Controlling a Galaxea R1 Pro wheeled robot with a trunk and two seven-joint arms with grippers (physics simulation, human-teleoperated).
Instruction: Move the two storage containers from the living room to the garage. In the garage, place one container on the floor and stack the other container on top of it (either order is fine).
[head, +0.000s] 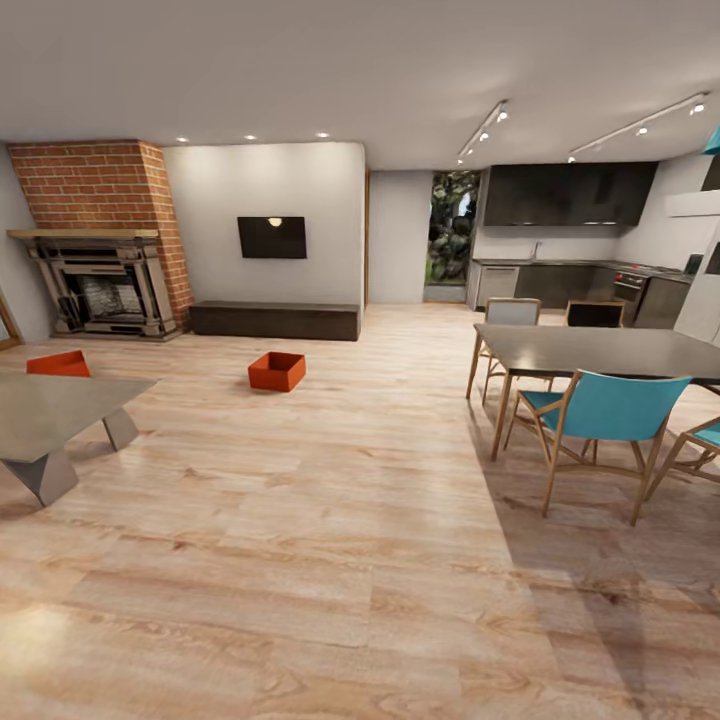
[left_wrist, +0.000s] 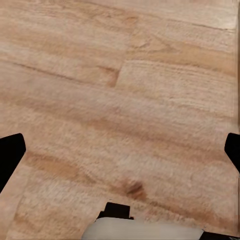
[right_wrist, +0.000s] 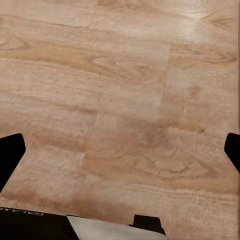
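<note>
The nearer storage container (head: 277, 371) sits on the light wood plank floor (head: 330, 560) of the living room, out in the open ahead and a little to the left, with bare boards all around it. It is an orange-red, open-topped rectangular bin with thin plain walls and looks empty, so it should be light, fairly stiff and not fragile. Smooth walls may slip under a pinch, and a thin wall could flex. The best hold is probably one claw closed over the rim of a long wall near its middle, or both claws on opposite walls to keep it level.

The second storage container (head: 59, 364) lies farther left, partly hidden behind the corner of the grey low surface (head: 45, 415), near the brick fireplace (head: 100, 240). Reaching it will likely mean coming around that corner.

To the right stand a dark dining surface (head: 600, 350) and a teal chair (head: 600, 415), well apart from both bins.

The left claw (left_wrist: 120, 155) and right claw (right_wrist: 120, 155) each show dark fingertips spread wide at the frame edges, holding nothing, above bare planks.
</note>
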